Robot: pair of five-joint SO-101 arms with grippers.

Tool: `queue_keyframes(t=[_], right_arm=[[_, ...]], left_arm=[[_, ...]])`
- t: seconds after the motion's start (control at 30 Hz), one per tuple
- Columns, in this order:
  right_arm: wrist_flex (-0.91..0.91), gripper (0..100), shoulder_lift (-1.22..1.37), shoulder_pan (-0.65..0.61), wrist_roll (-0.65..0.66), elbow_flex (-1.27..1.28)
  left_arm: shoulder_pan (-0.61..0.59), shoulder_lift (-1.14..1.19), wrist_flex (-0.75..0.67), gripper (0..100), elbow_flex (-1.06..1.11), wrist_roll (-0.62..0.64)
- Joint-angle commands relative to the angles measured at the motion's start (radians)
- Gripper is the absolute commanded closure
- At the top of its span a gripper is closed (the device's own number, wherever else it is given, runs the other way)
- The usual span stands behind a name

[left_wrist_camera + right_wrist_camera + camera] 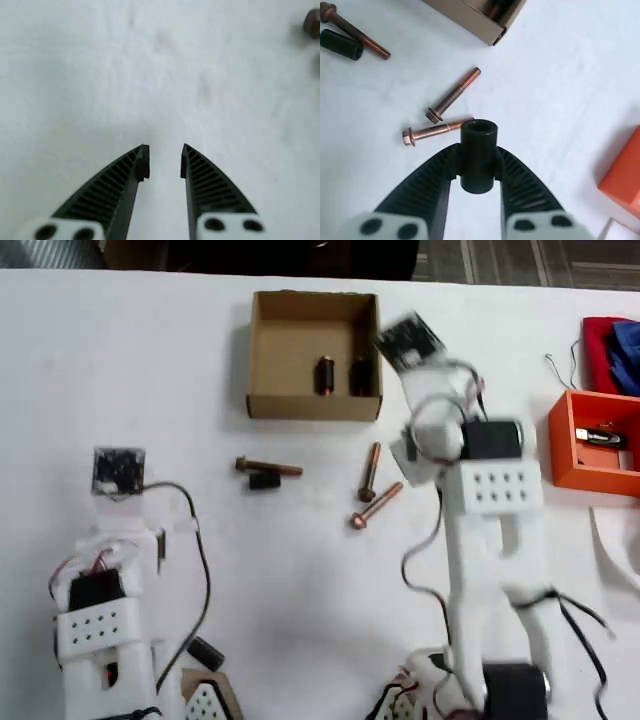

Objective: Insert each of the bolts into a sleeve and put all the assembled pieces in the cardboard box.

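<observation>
My right gripper (478, 167) is shut on a black sleeve (479, 145), held upright above the table near two copper bolts (454, 94) (436, 131). From above, those bolts (370, 472) (376, 505) lie left of the right arm (490, 490). A third bolt (268, 467) lies beside a black sleeve (264, 481) in front of the cardboard box (262, 350). Two assembled pieces (326, 374) (358, 376) lie inside the box. My left gripper (164, 162) stands open over bare table, nothing between its fingers. Another sleeve (207, 652) lies by the left arm (100, 620).
An orange tray (565, 455) with a small black item sits at the right edge, and red and blue cloth (610, 350) lies behind it. Cables trail from both arms. White table stretches open at the left and the front centre.
</observation>
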Motion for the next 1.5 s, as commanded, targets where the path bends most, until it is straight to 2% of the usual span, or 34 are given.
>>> queue_keyframes(t=[0.0, 0.1, 0.17, 0.23, 0.33, 0.5, 0.57, 0.67, 0.8, 0.93, 1.0, 1.3, 1.47], right_arm=[[-0.163, 97.6, -0.166, 0.056, -0.008, 0.224], [-0.240, 97.6, -0.231, 0.065, -0.038, 0.328], [-0.278, 97.6, -0.262, 0.065, -0.094, 0.379], [-0.302, 97.6, -0.288, 0.064, -0.141, 0.407], [-0.328, 97.6, -0.303, 0.064, -0.193, 0.416], [-0.378, 97.6, -0.282, 0.058, -0.209, 0.417], [-0.398, 97.6, -0.269, 0.059, -0.241, 0.417], [-0.420, 97.6, -0.245, 0.059, -0.276, 0.417], [-0.440, 97.6, -0.213, 0.064, -0.285, 0.417], [-0.420, 97.6, -0.214, 0.064, -0.284, 0.417], [-0.418, 97.6, -0.214, 0.062, -0.284, 0.417], [-0.421, 97.6, -0.208, 0.064, -0.281, 0.417], [-0.423, 97.6, -0.205, 0.058, -0.281, 0.417]], left_arm=[[0.031, 0.009, 0.038, 87, -0.194, -0.008], [0.115, 0.143, 0.084, 87, -0.337, -0.003], [0.166, 0.328, 0.132, 87, -0.452, 0.032], [0.201, 0.548, 0.247, 87, -0.636, 0.110], [0.259, 0.842, 0.493, 87, -0.981, 0.236], [0.354, 1.203, 0.798, 87, -1.501, 0.554], [0.396, 1.301, 0.861, 87, -1.676, 0.603], [0.446, 1.419, 0.924, 87, -1.850, 0.606], [0.489, 1.521, 0.925, 87, -1.923, 0.637], [0.485, 1.600, 0.914, 87, -1.960, 0.847], [0.471, 1.639, 0.913, 87, -1.969, 0.913], [0.476, 1.749, 0.882, 87, -1.974, 0.933], [0.471, 1.804, 0.829, 87, -1.974, 0.996]])
